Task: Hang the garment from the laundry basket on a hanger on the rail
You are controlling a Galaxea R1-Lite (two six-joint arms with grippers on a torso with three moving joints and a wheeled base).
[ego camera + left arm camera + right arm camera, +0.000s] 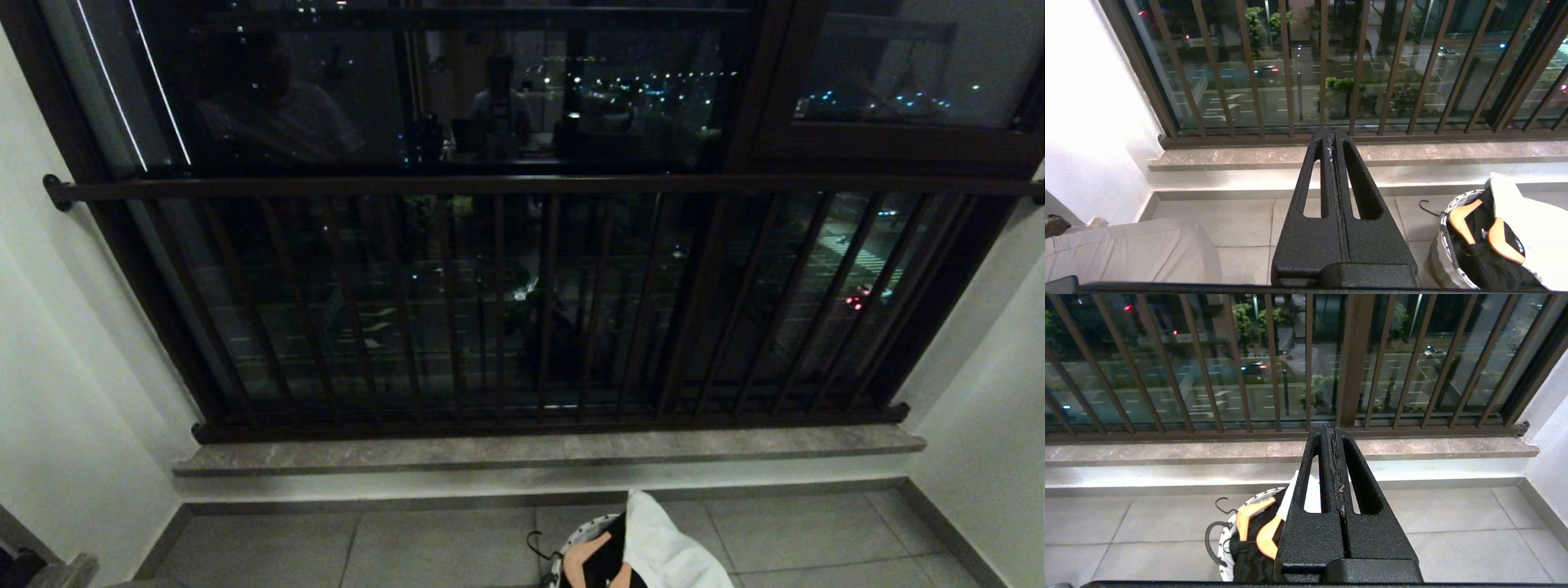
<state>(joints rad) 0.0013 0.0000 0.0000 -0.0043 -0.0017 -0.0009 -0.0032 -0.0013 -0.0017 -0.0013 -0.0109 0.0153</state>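
The left pincer (1333, 141) is pressed together, its two black fingers meeting along a thin seam, and it grips nothing; it points slantwise down and forward toward the window sill (1412, 153) and the barred railing (1286, 69) behind it. The right pincer (1333, 435) is likewise pressed together and empty, aimed at the same sill from further to the robot's right. Neither arm shows in the head view. On the tiled floor (1453, 522), between the two pincers and below them, stands the laundry basket (1439, 249), a small round white one with a speckled rim and a dark loop handle (1208, 539). Inside it lies a dark garment (1490, 269) with an orange wooden hanger (1498, 239) on top, whose black hook (1427, 206) pokes out over the rim, and a white cloth (1535, 228) spills over the far side. In the head view the basket sits at the lower edge, and the dark horizontal rail (522, 186) runs across the window well above it. A pale cushioned seat (1135, 253) lies to the robot's left.
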